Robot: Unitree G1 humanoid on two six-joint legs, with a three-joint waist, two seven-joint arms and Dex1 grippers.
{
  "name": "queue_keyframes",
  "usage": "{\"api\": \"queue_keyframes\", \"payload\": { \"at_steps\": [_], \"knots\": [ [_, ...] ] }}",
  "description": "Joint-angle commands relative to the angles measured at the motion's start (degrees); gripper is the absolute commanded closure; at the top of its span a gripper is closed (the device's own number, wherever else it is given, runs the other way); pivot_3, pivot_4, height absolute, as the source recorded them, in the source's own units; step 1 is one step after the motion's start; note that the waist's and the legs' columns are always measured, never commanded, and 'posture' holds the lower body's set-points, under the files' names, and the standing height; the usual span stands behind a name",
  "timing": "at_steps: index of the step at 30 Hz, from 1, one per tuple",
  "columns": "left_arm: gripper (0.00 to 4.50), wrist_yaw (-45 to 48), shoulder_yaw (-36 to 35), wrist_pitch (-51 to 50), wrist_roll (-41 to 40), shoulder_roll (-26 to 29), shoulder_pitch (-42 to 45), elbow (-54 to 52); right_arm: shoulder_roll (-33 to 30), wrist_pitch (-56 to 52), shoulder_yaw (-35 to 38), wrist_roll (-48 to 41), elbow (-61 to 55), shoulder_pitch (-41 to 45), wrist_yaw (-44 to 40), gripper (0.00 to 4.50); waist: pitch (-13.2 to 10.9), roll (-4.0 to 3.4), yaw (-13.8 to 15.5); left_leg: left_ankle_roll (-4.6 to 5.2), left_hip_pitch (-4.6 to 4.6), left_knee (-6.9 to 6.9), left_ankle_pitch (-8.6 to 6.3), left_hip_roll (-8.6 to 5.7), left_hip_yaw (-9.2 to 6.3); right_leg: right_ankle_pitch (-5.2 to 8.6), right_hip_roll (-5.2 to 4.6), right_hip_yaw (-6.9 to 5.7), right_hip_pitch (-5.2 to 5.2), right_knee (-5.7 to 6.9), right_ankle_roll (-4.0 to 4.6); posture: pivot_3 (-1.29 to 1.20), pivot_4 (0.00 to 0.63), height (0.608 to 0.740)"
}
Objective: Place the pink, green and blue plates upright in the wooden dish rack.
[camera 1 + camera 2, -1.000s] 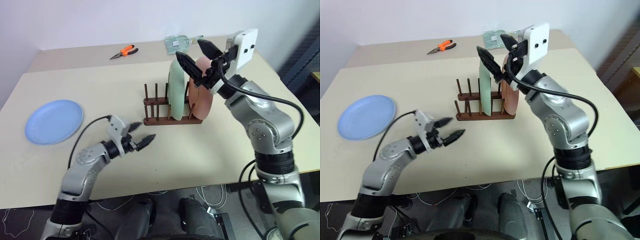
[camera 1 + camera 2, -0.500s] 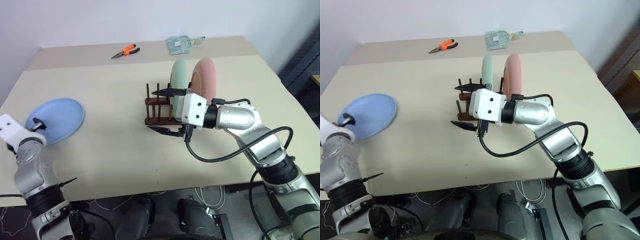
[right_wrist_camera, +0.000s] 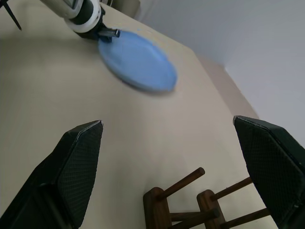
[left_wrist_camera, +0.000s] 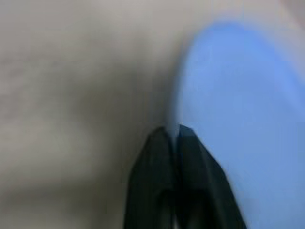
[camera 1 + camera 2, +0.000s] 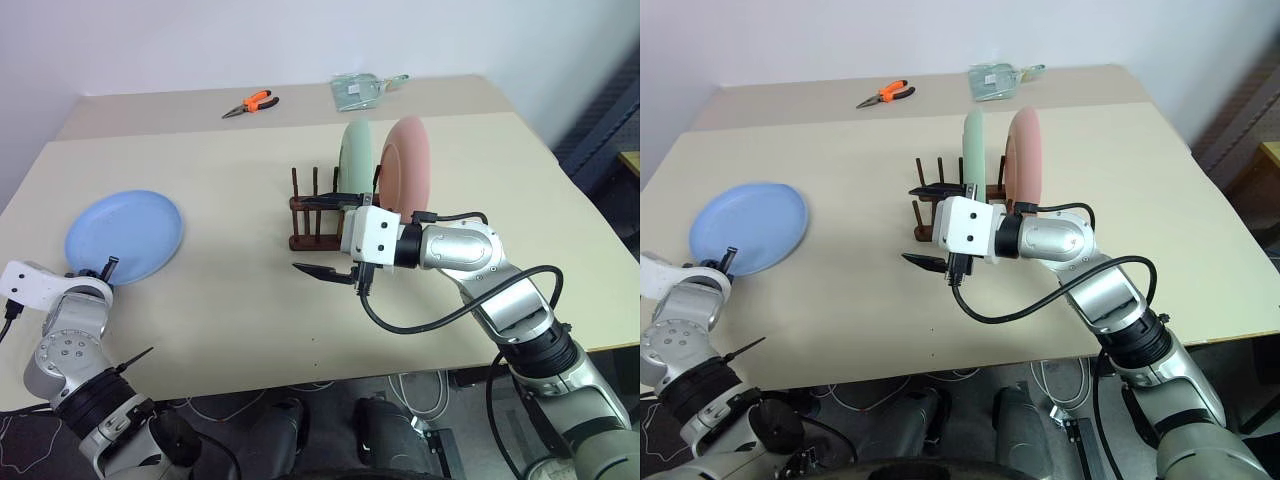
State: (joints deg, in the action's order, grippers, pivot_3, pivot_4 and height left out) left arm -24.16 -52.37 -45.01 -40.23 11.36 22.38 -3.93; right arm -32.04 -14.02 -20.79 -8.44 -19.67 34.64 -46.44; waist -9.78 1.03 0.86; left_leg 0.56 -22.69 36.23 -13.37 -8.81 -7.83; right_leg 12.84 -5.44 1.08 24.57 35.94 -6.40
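Left gripper (image 4: 172, 131) reaches low to the table's left side, fingers pinched together on the near rim of the blue plate (image 5: 125, 236), which is tilted, near edge lifted. Right gripper (image 5: 327, 235) points leftward, fingers spread wide, just beside the wooden dish rack (image 5: 312, 222). Green plate (image 5: 355, 160) and pink plate (image 5: 407, 165) stand upright in it.

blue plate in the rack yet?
No, the blue plate lies on the table, well apart from the rack, which holds the green plate and pink plate.
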Motion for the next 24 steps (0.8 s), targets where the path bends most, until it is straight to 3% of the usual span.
{"api": "queue_keyframes", "payload": {
  "at_steps": [1, 5, 9, 17, 20, 24],
  "knots": [
    [4.47, 5.1, 5.8, 3.5, -0.3, 1.9, 1.2, -5.4, 0.8, -1.0, 2.2, 0.3, 0.1, 1.7, -0.1, 0.00, 0.0, 0.05, 0.0, -0.02, -0.01, 0.01, -0.01, 0.00, 0.00, 0.00, 0.00, 0.00, 0.00, 0.00, 0.00, 0.00, 0.150, 0.740],
    [4.47, 10.2, 17.0, 2.4, 2.4, 6.8, 4.3, -11.8, 3.3, 1.3, 1.2, 4.4, 1.9, 4.9, 2.5, 0.00, -0.1, 0.14, -0.1, -0.05, -0.01, -0.01, -0.01, 0.00, 0.00, 0.00, 0.01, 0.01, 0.03, 0.04, 0.01, 0.00, 0.150, 0.740],
    [4.47, 10.7, 25.3, -3.0, 0.7, 9.1, 11.6, -17.8, 7.1, 8.7, -3.4, 15.4, 8.5, 10.4, 7.6, 0.00, -0.1, 0.18, -0.2, -0.11, -0.01, -0.02, 0.01, 0.00, 0.00, -0.01, 0.04, 0.01, 0.06, 0.07, 0.02, 0.00, 0.150, 0.740],
    [4.47, 7.9, 27.9, -11.3, -2.4, 8.1, 15.8, -22.6, 13.0, 17.6, -8.3, 30.4, 23.9, 18.1, 15.2, 0.00, -0.1, 0.17, -1.5, -0.18, 0.16, -0.18, 0.10, 0.18, 0.09, -0.02, 0.35, 0.15, 0.11, 0.12, 0.07, 0.00, 0.150, 0.740],
    [4.50, 7.2, 27.6, -12.6, -3.5, 7.3, 15.9, -23.5, 14.4, 19.3, -8.8, 33.9, 28.9, 20.2, 17.2, 0.88, -0.1, 0.17, -1.6, -0.29, 0.16, -0.18, 0.11, 0.27, 0.09, -0.06, 0.44, 0.18, 0.15, 0.15, 0.14, 0.00, 0.150, 0.740],
    [4.50, 6.8, 27.3, -13.4, -4.8, 6.8, 15.0, -24.8, 15.0, 21.0, -8.4, 35.2, 31.0, 20.6, 17.3, 2.97, -0.1, 0.17, -1.5, -0.31, 0.16, -0.18, 0.10, 0.27, 0.08, -0.06, 0.47, 0.18, 0.14, 0.13, 0.14, 0.00, 0.150, 0.740]
  ]
}}
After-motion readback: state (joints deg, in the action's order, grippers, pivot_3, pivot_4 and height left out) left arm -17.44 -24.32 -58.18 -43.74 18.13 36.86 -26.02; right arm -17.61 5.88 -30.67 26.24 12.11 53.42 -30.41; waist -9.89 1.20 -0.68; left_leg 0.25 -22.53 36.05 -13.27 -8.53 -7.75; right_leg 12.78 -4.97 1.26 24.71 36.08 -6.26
